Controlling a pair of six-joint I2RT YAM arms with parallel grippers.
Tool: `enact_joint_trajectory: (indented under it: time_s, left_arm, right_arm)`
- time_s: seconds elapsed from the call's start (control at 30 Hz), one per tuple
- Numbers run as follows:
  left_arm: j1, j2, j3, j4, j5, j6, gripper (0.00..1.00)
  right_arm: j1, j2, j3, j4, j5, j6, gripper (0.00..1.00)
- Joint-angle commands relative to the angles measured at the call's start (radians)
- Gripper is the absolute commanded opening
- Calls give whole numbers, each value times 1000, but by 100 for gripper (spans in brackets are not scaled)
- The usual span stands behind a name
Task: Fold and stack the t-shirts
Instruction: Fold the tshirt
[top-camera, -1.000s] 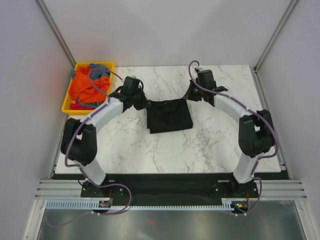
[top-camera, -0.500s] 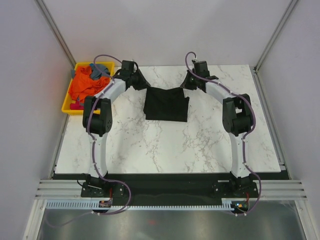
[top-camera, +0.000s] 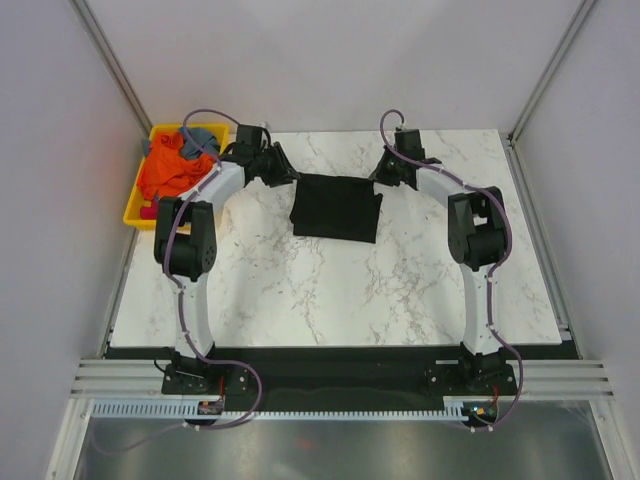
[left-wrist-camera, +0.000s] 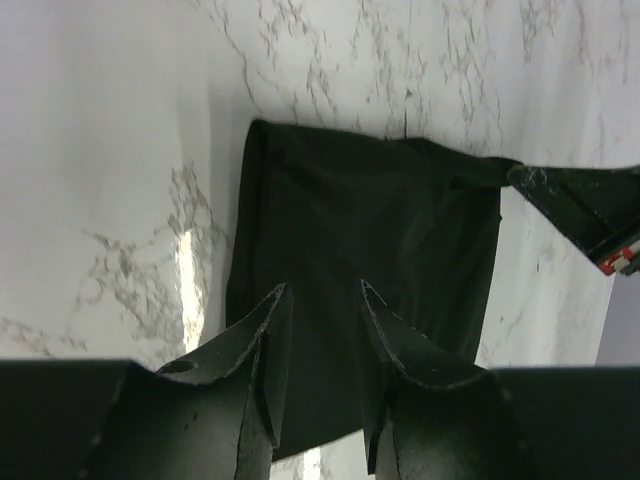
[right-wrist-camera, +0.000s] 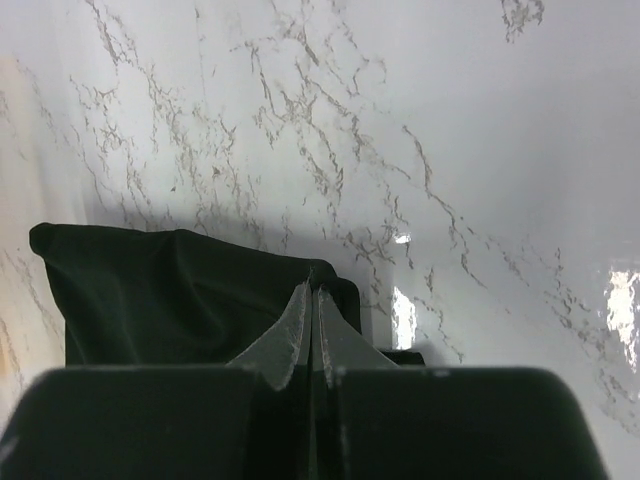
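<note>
One folded black t-shirt (top-camera: 336, 208) lies on the worktop (top-camera: 330, 290), its long axis running from the released left end effector (left-wrist-camera: 322, 288) just above it to the right end effector (right-wrist-camera: 312, 290) clenched on its corner.

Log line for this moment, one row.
black t-shirt: folded on table | left tool: open above it | right tool: shut on its corner | orange shirts: in yellow tray
</note>
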Motion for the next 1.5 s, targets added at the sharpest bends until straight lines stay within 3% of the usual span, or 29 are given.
enact_joint_trajectory:
  time_s: [0.0, 0.07, 0.17, 0.23, 0.5, 0.87, 1.07, 1.23, 1.4, 1.47]
  left_arm:
    - [-37, -135, -109, -5, -67, 60, 38]
    - [-42, -159, -149, -8, -58, 47, 38]
    - [-54, -187, -211, -10, -47, 50, 39]
    - [-57, -205, -234, -16, -41, 50, 39]
    - [-94, -218, -270, -59, -61, 41, 40]
    - [-92, -100, -249, -159, -207, 72, 30]
    - [-88, -141, -186, -264, -356, 63, 30]
    - [-103, -292, -174, -277, -412, 60, 33]
    - [-190, -379, -168, -271, -442, 61, 36]
    - [-271, -370, -149, -255, -431, 83, 36]
  right_arm:
    - [4, -108, -21, 7, 17, 28, 0]
    - [0, -115, -38, 1, 34, 26, 3]
    - [-17, -109, -45, -26, 5, -3, 22]
    - [-25, -138, -66, -33, -23, -27, 29]
    - [-29, -249, -264, -17, -72, -95, 41]
    - [-26, -261, -457, 127, -186, -54, 38]
    - [4, -359, -639, 243, -170, 31, 13]
    - [66, -459, -778, 357, -141, 121, 3]
    - [147, -552, -884, 411, -88, 195, 2]
    - [143, -601, -936, 389, -43, 209, 10]
